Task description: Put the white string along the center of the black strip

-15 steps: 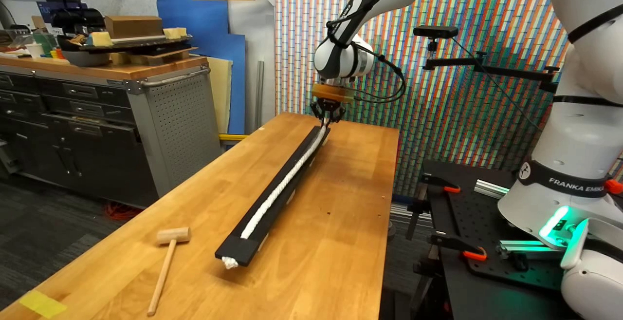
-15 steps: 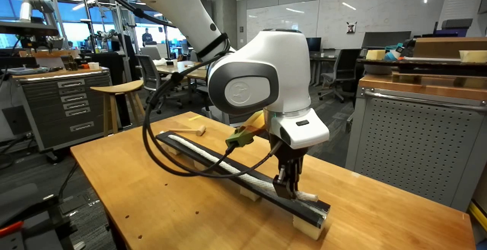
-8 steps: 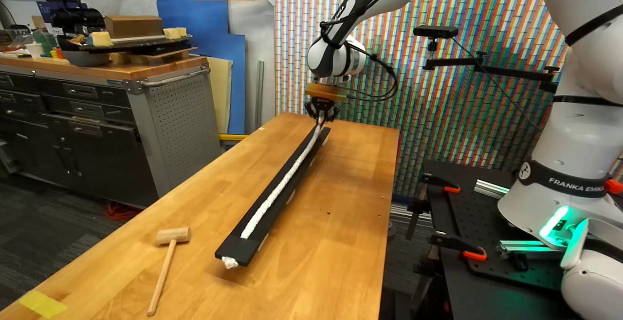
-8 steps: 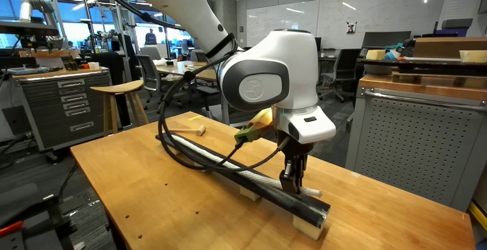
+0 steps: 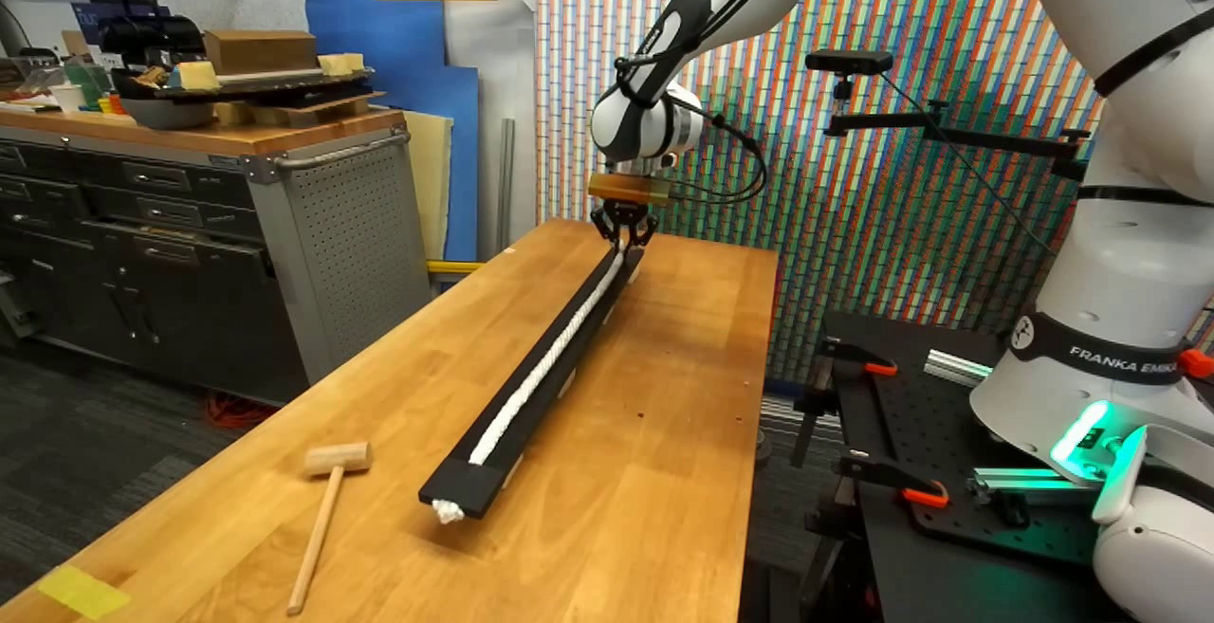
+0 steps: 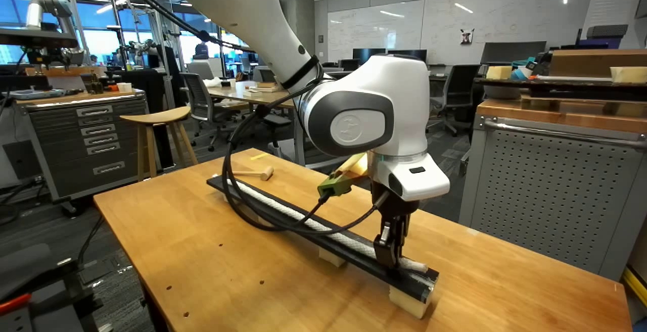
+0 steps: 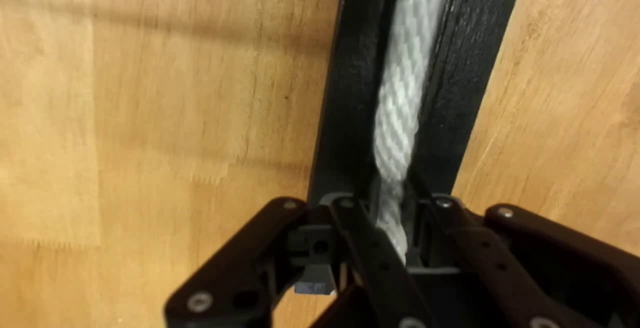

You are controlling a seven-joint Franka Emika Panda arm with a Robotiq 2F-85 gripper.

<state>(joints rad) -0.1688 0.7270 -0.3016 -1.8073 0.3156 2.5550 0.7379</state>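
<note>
Chiefly, we record one white string point(image 5: 531, 381), thick and twisted, laid lengthwise on one black strip point(image 7: 462, 73); in the wrist view we see it run about midway between the strip's long edges. Item: one tool point(image 7: 392, 193), pointing down over one end of the strip, pinching the string close to its tip; a short piece sticks out past the grip, over the strip, and whether that piece touches the surface we cannot tell. Item: one white tuft point(image 5: 447, 511), showing at the strip's opposite end; whether it belongs to the string we cannot tell. Item: several pale blocks point(image 6: 408, 302), set beneath the strip on a wooden table point(image 5: 626, 471). Item: one wooden mallet point(image 5: 328, 500), lying apart from the strip, near the tuft. Item: one piece of yellow tape point(image 5: 83, 591), flat near the table's edge. Item: one white arm point(image 6: 349, 125), carrying the tool. Item: one grey cabinet point(image 5: 341, 234), perforated at the side, standing apart from the table.
</note>
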